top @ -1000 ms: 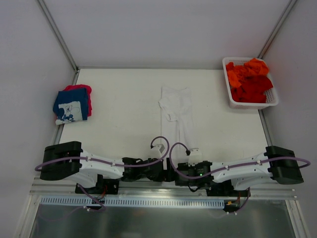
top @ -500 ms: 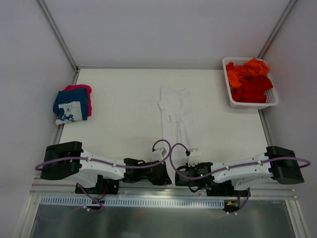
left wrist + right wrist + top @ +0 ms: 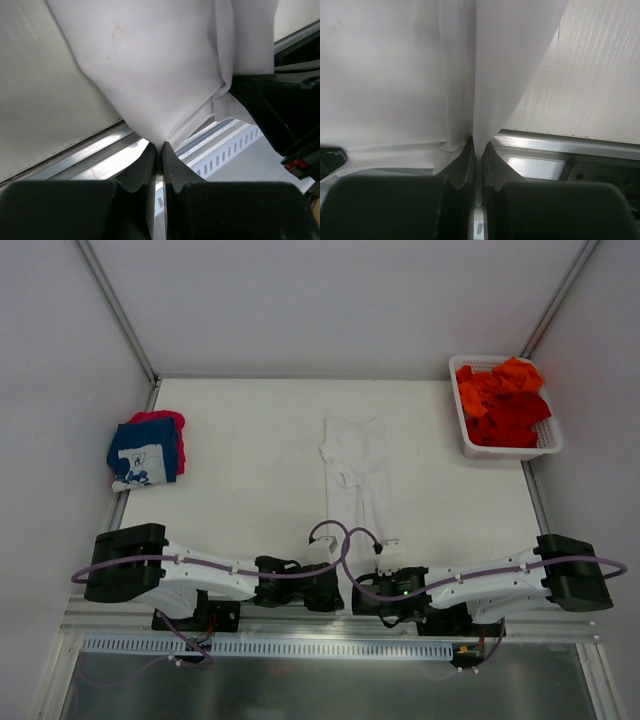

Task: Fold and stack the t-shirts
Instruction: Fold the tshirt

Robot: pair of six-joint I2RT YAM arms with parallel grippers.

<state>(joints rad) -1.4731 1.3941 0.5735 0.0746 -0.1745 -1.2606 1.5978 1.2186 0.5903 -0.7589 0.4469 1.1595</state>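
Observation:
A plain white t-shirt (image 3: 357, 465) lies folded into a long narrow strip down the middle of the table, collar end far from me. My left gripper (image 3: 161, 146) is shut on its near left hem corner (image 3: 150, 90). The right gripper (image 3: 477, 145) is shut on the near right hem corner (image 3: 495, 65). Both grippers sit low at the table's near edge, side by side, their fingers hidden under the wrists in the top view. A folded navy t-shirt with white print (image 3: 146, 450) rests on a pink-red one (image 3: 166, 419) at far left. Orange and red t-shirts (image 3: 503, 400) fill the basket.
The white lattice basket (image 3: 550, 445) stands at the back right corner. An aluminium rail (image 3: 300, 615) runs along the near table edge under both wrists. Grey walls with metal posts close in the left, back and right sides.
Both grippers have gone from open to shut on the white t-shirt's near hem. Both wrists stayed about where they were, and the hem edge bunched up.

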